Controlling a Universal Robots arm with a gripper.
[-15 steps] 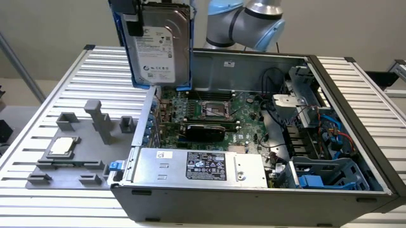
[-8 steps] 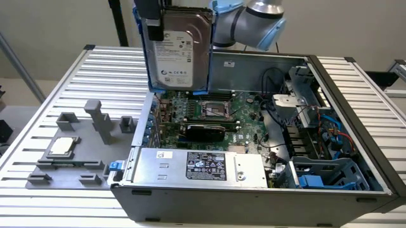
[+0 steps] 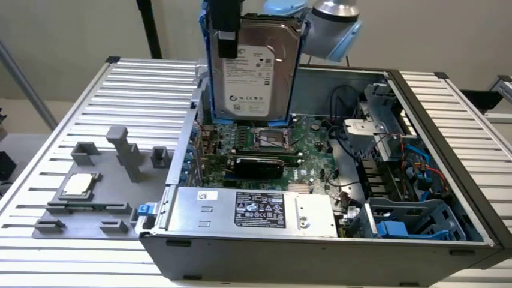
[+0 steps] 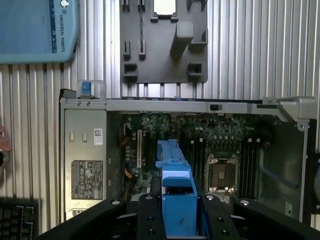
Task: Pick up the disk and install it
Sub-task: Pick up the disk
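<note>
Clearly the picking up is done and the installing is not. Nearest in the exterior view, along the front edge of the open computer case [image 3: 320, 255], lie the power supply [image 3: 248, 210] with its black label and, toward that view's right, a grey drive cage [image 3: 416, 219] with blue parts inside. To that view's left, a grey fixture [image 3: 88, 198] on the ribbed table [image 3: 152, 78] carries a small silver chip [image 3: 80, 184]. Further back, the motherboard [image 3: 308, 150] lies bare on the case floor, its processor socket [image 3: 268, 139] uncovered.

Above the far part of the board hangs the disk [image 3: 254, 72], upright, label facing the camera, clear of everything below it. The gripper [image 4: 178, 200] is clamped on its blue carrier: in the wrist view the black fingers [image 4: 148, 215] press the carrier's edge from both sides (the grip looks square, not skewed). Behind it rises the arm [image 3: 336, 24].

By judgement, the work stands at the carry, over the case. Seating the disk calls for squaring the carrier with a bay, probably that cage, and keeping it off the cables beside it.
</note>
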